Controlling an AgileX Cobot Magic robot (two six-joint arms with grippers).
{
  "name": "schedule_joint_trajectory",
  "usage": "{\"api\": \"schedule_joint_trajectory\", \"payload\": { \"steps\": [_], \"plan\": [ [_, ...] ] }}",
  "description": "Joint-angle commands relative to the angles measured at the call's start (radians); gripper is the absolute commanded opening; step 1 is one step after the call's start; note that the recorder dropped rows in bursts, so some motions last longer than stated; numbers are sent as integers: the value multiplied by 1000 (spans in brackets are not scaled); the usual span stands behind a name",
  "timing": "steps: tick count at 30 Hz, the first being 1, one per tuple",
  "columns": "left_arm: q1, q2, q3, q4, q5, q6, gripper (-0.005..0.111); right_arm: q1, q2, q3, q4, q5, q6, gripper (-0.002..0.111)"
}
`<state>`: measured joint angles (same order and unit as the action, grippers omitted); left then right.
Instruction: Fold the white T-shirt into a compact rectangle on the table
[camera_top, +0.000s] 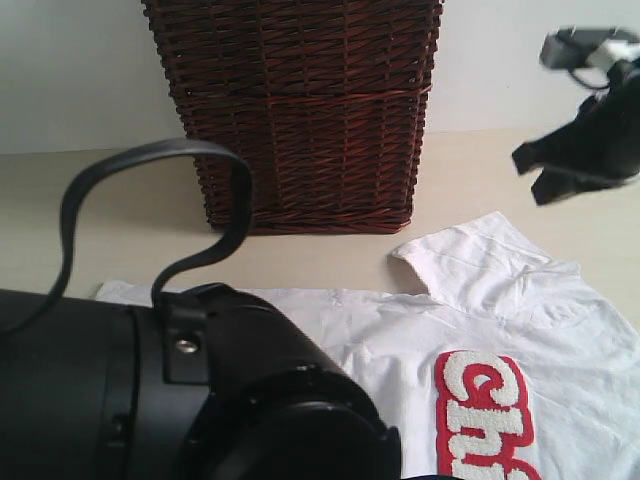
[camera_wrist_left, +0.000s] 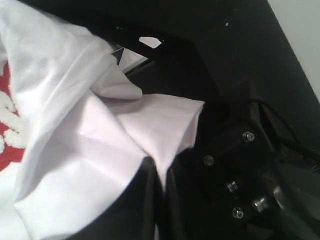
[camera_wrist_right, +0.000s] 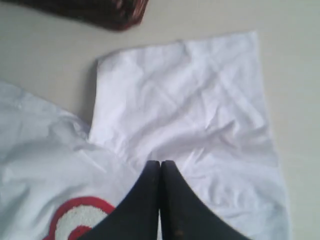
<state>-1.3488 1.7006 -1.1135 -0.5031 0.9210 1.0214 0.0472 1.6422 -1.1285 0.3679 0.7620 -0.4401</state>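
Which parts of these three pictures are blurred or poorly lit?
Exterior view: the left arm, near the lens, is dark but fairly sharp, the right gripper a blur; the basket is sharp. Left wrist view: the white T-shirt is soft and bright, the left tool almost black. Right wrist view: even light, faint shadow beside the sleeve.

Pale beige table (camera_top: 90, 190), white T-shirt (camera_top: 560, 330) lying across its near part, red-outlined lettering up, dark brown wicker basket (camera_top: 300, 110) standing behind, just apart.

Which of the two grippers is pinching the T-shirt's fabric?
The left gripper: a fold of the white T-shirt is clamped in it. The right gripper is shut too, but empty, held above a sleeve.
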Motion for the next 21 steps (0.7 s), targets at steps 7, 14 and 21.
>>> {"api": "schedule_joint_trajectory", "payload": {
  "steps": [7, 14, 21],
  "plan": [
    [3, -11, 4, 19, 4, -12, 0, 34, 251, 28, -29, -103, -8, 0],
    [3, -11, 4, 22, 10, -12, 0, 34, 349, -41, -185, -295, 162, 0],
    [3, -11, 4, 28, 8, -12, 0, 34, 501, -183, -359, -215, 338, 0]
  ]
}}
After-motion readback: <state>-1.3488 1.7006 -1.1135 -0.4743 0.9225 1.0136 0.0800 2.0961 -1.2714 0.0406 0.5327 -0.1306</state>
